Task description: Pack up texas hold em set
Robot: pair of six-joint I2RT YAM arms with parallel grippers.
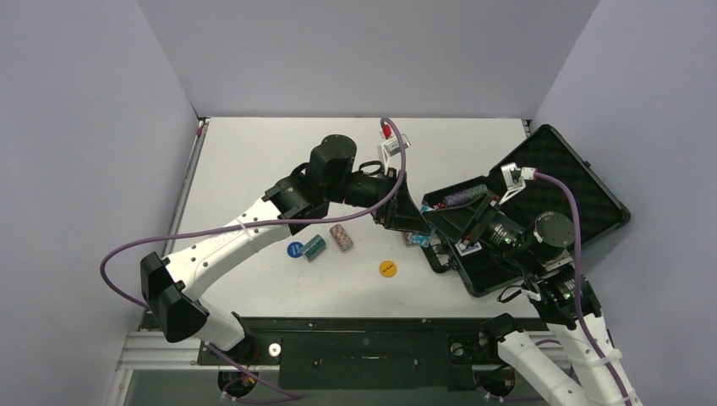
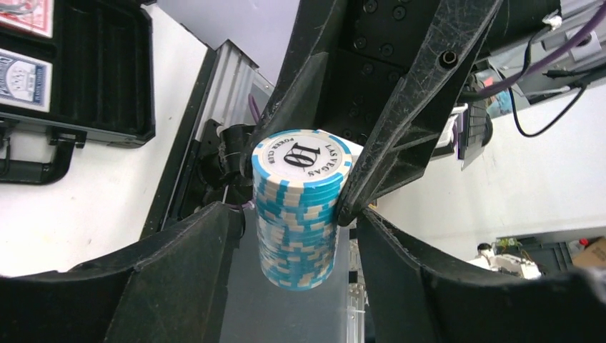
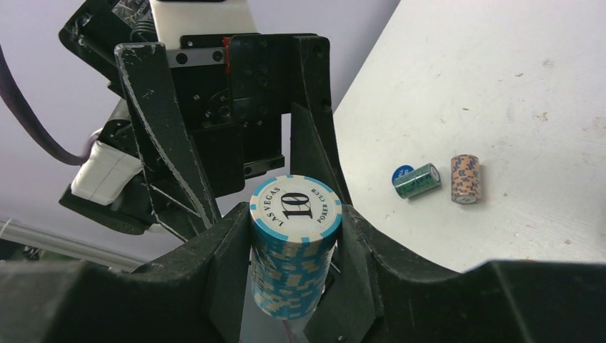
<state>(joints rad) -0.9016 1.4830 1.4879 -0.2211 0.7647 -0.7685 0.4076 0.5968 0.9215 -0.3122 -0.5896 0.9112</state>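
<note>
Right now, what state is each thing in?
case: open.
blue chip stack: held aloft.
right gripper: shut on that stack.
left gripper: open around that stack.
green chip stack: lying on its side.
pink chip stack: lying on its side.
blue disc: lying flat.
yellow disc: lying flat.
card decks: seated in case.

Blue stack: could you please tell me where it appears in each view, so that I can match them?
Top external: blue stack right of centre, mostly hidden where the arms meet.
Left wrist: blue stack dead centre, printed face showing.
Right wrist: blue stack lower centre, between that wrist's own fingers.
Shared landmark: the right gripper, clamped on the stack.
</note>
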